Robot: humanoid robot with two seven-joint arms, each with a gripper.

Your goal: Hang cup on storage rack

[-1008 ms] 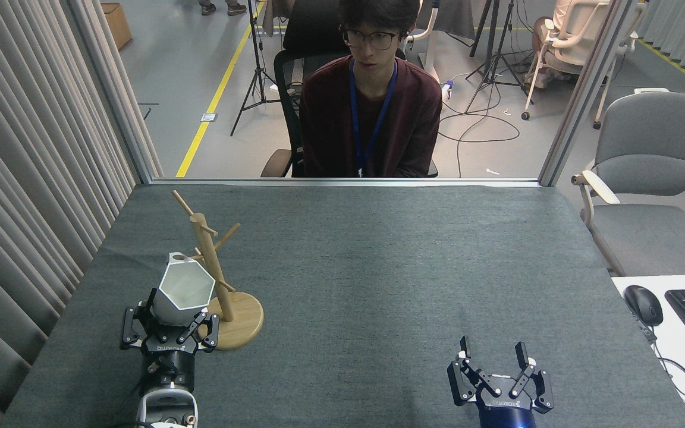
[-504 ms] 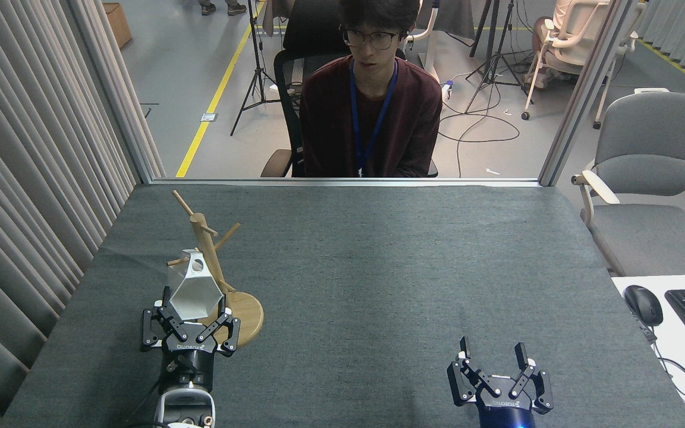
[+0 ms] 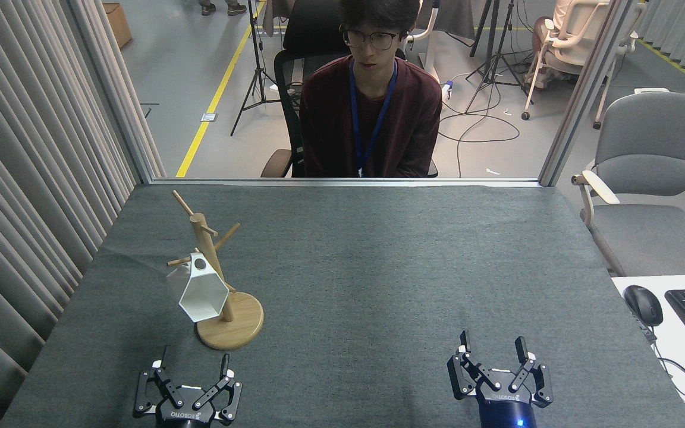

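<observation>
The left gripper (image 3: 191,374) has withdrawn to the lower left of the frame, jaws spread wide and empty. Above it, the white hexagonal cup (image 3: 198,292) hangs by its rim tab on the wooden mug tree (image 3: 219,279). The right gripper (image 3: 493,356), lower right, is likewise open and empty.

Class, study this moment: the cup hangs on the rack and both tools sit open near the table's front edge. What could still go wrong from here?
1. The cup hangs tilted from one thin peg by its small rim tab, so a jolt might slip it off.
2. Its weight sits on one side of the storage rack, which might tip.
3. The left tool, open and empty in front of the base, could nudge the rack if it moves forward.
</observation>
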